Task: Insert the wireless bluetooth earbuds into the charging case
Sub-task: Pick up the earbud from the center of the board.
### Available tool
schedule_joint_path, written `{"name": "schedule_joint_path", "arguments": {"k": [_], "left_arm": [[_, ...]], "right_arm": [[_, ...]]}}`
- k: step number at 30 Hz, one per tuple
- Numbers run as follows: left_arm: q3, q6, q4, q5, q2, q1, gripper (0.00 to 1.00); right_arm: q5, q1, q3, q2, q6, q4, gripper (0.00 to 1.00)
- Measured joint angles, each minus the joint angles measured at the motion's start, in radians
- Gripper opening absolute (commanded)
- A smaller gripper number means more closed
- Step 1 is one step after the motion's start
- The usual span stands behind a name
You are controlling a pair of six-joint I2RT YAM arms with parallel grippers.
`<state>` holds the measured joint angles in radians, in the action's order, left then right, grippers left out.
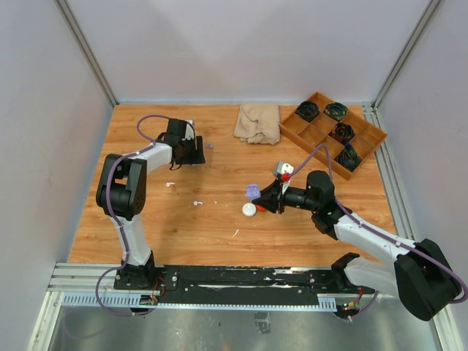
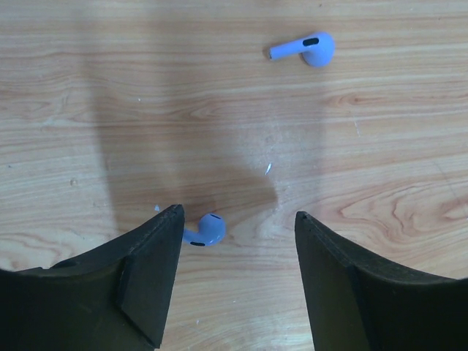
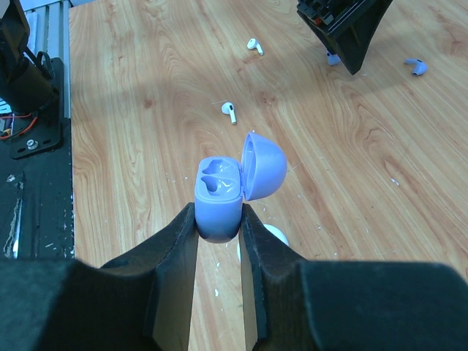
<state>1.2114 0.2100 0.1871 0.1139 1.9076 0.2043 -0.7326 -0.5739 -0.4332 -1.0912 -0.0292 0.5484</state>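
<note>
My right gripper (image 3: 219,216) is shut on the pale purple charging case (image 3: 218,199), held above the table. Its lid (image 3: 265,165) is flipped open and both wells are empty. My left gripper (image 2: 238,216) stands open low over the wood at the far left. One pale purple earbud (image 2: 205,229) lies between its fingers, close to the left finger (image 2: 150,270). A second purple earbud (image 2: 307,49) lies further ahead. Two white earbuds (image 1: 170,184) (image 1: 197,202) lie on the table between the arms. From the top view, the case (image 1: 253,191) is at the table's middle.
A white round case (image 1: 249,210) lies on the wood just below the held case. A beige cloth (image 1: 257,122) sits at the back. A wooden compartment tray (image 1: 287,129) with dark items stands at the back right. A small white scrap (image 1: 235,233) lies near the front.
</note>
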Motion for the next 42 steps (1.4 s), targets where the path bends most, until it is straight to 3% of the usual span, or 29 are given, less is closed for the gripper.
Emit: {"name": "schedule_joint_path", "arguments": {"k": [15, 26, 42], "left_arm": [[-0.042, 0.050, 0.077, -0.044, -0.038, 0.000, 0.56], [0.063, 0.061, 0.174, -0.163, -0.019, 0.014, 0.48], [0.120, 0.106, 0.220, -0.200, 0.054, 0.033, 0.43]], "right_arm": [[0.000, 0.000, 0.000, 0.000, 0.000, -0.004, 0.01], [0.000, 0.000, 0.000, -0.005, 0.000, -0.008, 0.01], [0.000, 0.000, -0.001, -0.016, 0.000, -0.016, 0.01]]}}
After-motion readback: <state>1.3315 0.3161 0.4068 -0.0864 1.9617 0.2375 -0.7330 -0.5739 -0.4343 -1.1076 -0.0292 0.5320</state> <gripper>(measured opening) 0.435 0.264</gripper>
